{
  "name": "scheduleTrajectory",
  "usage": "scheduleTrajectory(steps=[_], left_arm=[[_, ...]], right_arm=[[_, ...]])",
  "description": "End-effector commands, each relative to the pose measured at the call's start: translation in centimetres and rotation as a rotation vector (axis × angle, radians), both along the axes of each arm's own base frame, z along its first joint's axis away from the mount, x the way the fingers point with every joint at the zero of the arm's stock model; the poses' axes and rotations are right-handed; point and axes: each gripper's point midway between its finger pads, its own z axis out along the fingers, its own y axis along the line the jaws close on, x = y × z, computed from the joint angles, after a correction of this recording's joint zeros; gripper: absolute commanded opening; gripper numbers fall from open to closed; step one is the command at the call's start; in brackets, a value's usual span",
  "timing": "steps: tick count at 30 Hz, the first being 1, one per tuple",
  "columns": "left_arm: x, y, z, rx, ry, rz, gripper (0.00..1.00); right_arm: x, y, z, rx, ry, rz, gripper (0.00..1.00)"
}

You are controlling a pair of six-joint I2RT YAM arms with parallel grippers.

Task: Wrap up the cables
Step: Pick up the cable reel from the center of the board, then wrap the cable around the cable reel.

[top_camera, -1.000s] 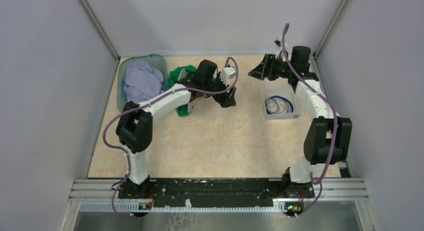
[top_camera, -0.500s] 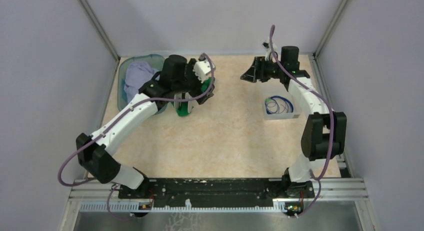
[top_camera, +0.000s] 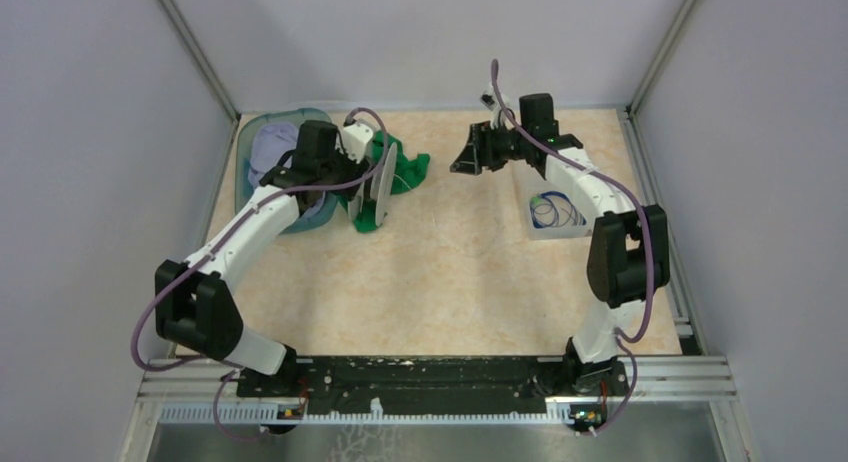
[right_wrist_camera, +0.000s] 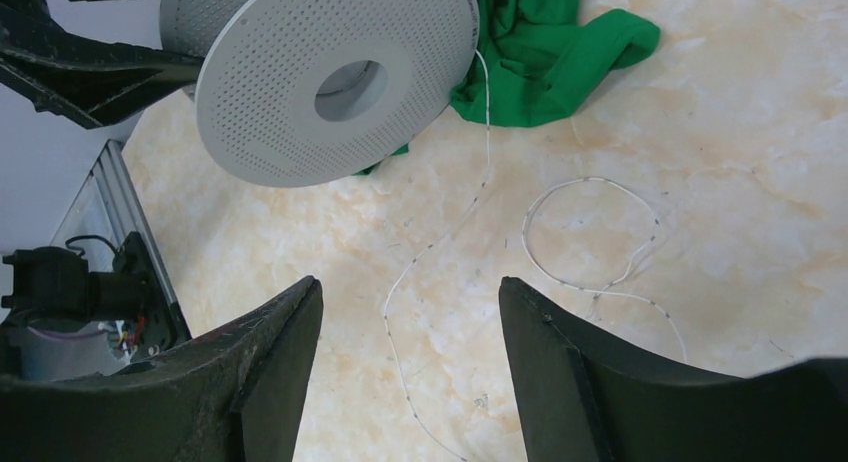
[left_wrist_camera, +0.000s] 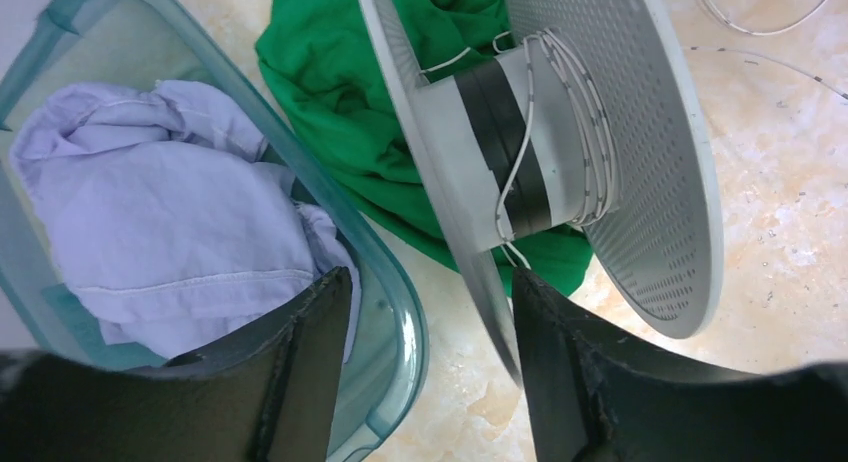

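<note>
Your left claw point(left_wrist_camera: 430, 277) stands open at the far left, with the near flange rim of the spool point(left_wrist_camera: 640, 132) in the gap close to one finger but not pinched, above the green cloth point(left_wrist_camera: 340, 72). Your right claw point(right_wrist_camera: 408, 282) is open too, holding nothing, above the table point(top_camera: 430, 282). The whitish cable point(right_wrist_camera: 590, 232) has a few turns on the spool's hub and trails into a loose loop on the table, while the dark blue cable point(top_camera: 557, 210) lies coiled in the clear tray point(top_camera: 560, 234) at the right.
</note>
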Motion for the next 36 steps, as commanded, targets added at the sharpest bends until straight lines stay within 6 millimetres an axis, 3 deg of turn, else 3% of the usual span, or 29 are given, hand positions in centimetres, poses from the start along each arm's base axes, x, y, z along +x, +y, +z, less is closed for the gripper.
scheduleTrajectory(steps=[1, 6, 14, 23, 28, 36], left_arm=[[0.9, -0.3, -0.5, -0.031, 0.009, 0.026, 0.62], [0.9, -1.2, -1.7, -0.081, 0.066, 0.032, 0.44], [2.4, -2.2, -1.6, -0.117, 0.132, 0.075, 0.01], [6.2, -5.0, 3.7, -0.247, 0.156, 0.091, 0.0], [7.5, -7.1, 5.1, -0.395, 0.206, 0.096, 0.0], [7.8, -9.6, 5.8, -0.591, 0.296, 0.131, 0.0]], right_arm=[[1.1, 0.1, 2.0, -0.004, -0.087, 0.0, 0.66], [1.2, 0.7, 2.1, -0.002, -0.091, 0.014, 0.66], [1.7, 3.1, 3.1, 0.009, -0.112, 0.07, 0.66], [-0.2, 6.0, 4.8, 0.066, -0.14, 0.159, 0.67], [-1.7, 6.8, 5.8, 0.037, -0.228, 0.179, 0.77], [-1.8, 6.9, 5.7, -0.168, -0.369, 0.086, 0.82]])
